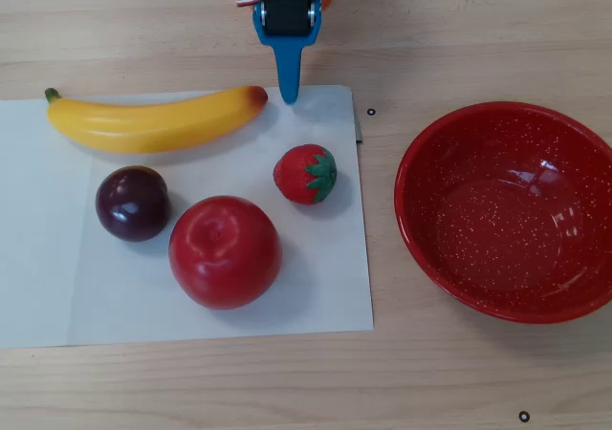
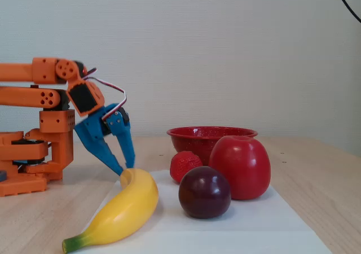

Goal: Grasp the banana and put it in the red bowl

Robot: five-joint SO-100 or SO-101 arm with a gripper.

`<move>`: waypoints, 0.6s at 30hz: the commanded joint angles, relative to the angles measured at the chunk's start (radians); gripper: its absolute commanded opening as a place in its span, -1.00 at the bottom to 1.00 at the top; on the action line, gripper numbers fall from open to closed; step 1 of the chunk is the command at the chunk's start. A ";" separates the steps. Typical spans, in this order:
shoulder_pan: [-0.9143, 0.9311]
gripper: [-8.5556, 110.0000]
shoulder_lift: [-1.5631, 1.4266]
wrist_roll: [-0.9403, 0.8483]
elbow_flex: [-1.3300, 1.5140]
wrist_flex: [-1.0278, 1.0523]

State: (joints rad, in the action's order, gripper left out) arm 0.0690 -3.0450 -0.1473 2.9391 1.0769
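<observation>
The banana (image 1: 153,119) lies across the far part of a white sheet, with its green stem at the left and its reddish-brown tip at the right. In the fixed view the banana (image 2: 127,206) points its stem toward the camera. My blue gripper (image 1: 289,96) points down just beyond the brown tip. In the fixed view the gripper (image 2: 126,170) has its jaws a little apart. It is empty, and its tips sit right at the banana's far end. The red speckled bowl (image 1: 430,229) stands empty at the right, and in the fixed view the bowl (image 2: 211,134) is behind the fruit.
On the white sheet (image 1: 57,287) sit a dark plum (image 1: 131,203), a red apple (image 1: 225,251) and a strawberry (image 1: 306,173), between the banana and the near edge. The orange arm base (image 2: 34,158) stands at the left of the fixed view.
</observation>
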 commanded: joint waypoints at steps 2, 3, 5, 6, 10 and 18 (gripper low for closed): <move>-0.041 -0.85 0.055 0.044 -0.221 0.089; -0.048 -0.85 0.075 0.051 -0.255 0.114; -0.061 -0.85 0.117 0.061 -0.321 0.155; -0.072 -0.85 0.138 0.069 -0.351 0.172; -0.107 -0.85 0.227 0.097 -0.471 0.224; -0.193 -0.85 0.400 0.164 -0.693 0.330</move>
State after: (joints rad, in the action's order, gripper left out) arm -0.0951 -2.6814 -0.0046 2.3731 1.3852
